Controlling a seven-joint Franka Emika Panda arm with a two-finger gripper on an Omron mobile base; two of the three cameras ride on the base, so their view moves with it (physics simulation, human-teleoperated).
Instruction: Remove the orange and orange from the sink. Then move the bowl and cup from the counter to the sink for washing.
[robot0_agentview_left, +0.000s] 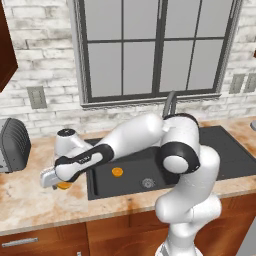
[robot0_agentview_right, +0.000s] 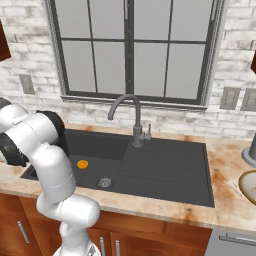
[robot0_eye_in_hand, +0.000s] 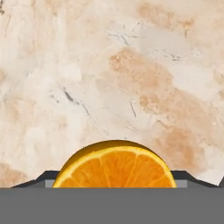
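The tabletop (robot0_agentview_left: 30, 205) runs all around the black sink (robot0_agentview_left: 235, 155). It has lots of bare room on the side of the sink away from the drainboard. The arm reaches over the sink's short edge there, and its jaws (robot0_agentview_left: 60, 183) hang low over the stone.

One orange (robot0_agentview_left: 63, 185) is held over the tabletop just outside that sink edge, right between the jaws. In the hand view its cut face (robot0_eye_in_hand: 116, 168) sits between the two dark tips. The jaws are closed on it and hold it.

The other orange (robot0_agentview_right: 82, 163) lies in the sink, near the round drain (robot0_agentview_right: 104, 182).

What could go wrong? If the jaws open crooked, a tip could bump the first orange. It is round and near the sink edge, so I think it could roll back in. Going for the second orange, the arm could knock the faucet (robot0_agentview_right: 131, 112) or the sink wall.
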